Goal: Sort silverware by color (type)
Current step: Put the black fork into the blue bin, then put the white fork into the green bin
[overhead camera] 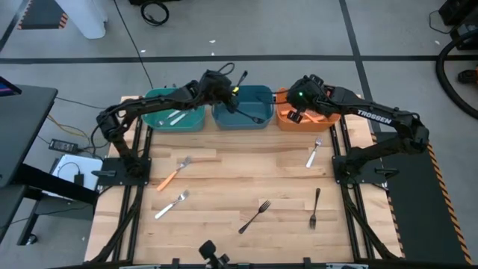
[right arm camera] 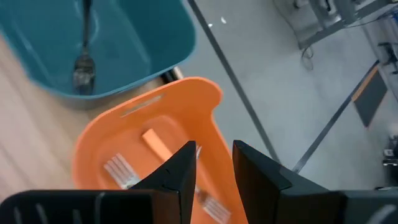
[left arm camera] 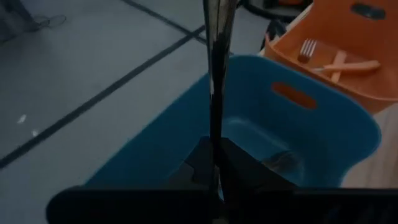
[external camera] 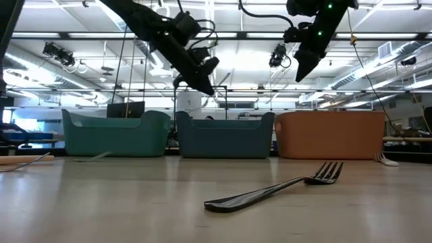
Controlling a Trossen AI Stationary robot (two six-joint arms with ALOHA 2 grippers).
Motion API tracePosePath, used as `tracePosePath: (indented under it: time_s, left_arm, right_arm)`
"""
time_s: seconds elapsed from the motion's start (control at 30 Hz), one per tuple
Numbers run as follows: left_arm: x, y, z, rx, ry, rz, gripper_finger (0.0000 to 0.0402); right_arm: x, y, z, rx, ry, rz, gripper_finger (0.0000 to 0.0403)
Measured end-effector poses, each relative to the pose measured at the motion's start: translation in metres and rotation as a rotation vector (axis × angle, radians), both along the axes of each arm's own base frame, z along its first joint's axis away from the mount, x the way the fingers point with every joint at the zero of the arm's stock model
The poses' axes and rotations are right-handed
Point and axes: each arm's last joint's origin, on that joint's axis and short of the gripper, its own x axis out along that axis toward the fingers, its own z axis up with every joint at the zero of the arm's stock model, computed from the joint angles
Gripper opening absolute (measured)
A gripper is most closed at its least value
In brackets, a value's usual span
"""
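Silverware scattered on a pale wood table [overhead camera: 246, 168], grey floor beyond.
From above, black forks [overhead camera: 255, 215] and white ones lie loose near three bins. At table height, a black fork [external camera: 273, 191] lies closest (a ceiling-lit hall behind). Left gripper [left arm camera: 213, 163] is clenched on a black utensil [left arm camera: 216, 74] above the blue bin [left arm camera: 323, 124]; right gripper [right arm camera: 213, 168], fingers apart, hovers over the orange bin [right arm camera: 186, 99].

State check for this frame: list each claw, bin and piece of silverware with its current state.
Left claw: shut on black utensil, above blue bin.
Right claw: open, empty, over orange bin.
Blue bin: holds a black fork.
Orange bin: holds orange-handled forks.
Teal bin: holds white pieces.
Orange-handled fork, white forks, black forks: loose on table.
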Motion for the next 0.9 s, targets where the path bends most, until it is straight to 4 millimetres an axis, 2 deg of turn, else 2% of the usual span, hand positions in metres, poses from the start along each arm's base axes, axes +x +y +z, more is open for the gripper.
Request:
tracePosePath:
  time_s: [0.4,0.63,0.77,0.9]
  left_arm:
    - [0.019,0.007,-0.050,-0.030,0.109,-0.047,0.0029]
    - [0.025,0.001,-0.050,-0.029,0.091,-0.072,0.0083]
    - [0.028,-0.003,-0.048,-0.028,0.080,-0.079,0.0101]
    - [0.034,-0.006,-0.029,-0.069,0.078,-0.069,0.0103]
  right_arm:
    - [-0.017,-0.030,0.004,-0.047,0.004,-0.087,0.0114]
    - [-0.025,-0.044,0.007,-0.067,-0.045,-0.136,0.0114]
    - [-0.027,-0.048,0.008,-0.058,-0.079,-0.131,0.0114]
    - [-0.028,-0.050,0.008,-0.053,-0.087,-0.131,0.0114]
